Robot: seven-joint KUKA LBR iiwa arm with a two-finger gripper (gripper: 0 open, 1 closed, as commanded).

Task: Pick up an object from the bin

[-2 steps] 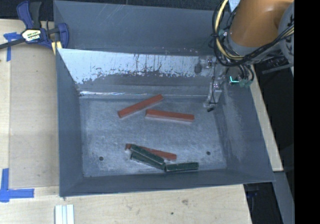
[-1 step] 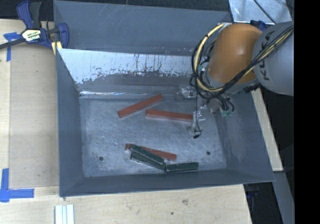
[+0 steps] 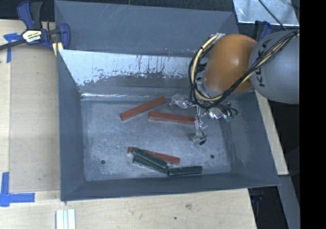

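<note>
In the bin (image 3: pixel 71 121), the gripper (image 3: pixel 200 133) hangs low near the right wall, just beside the right end of a brown bar (image 3: pixel 170 118); I cannot tell how open it is, and judging by this, grasping and lifting remain.

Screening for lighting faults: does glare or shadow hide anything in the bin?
Camera view: glare whitens the bin's back wall; its floor is evenly lit, so the reddish-brown bar beside the gripper and the dark green bars read clearly.
</note>
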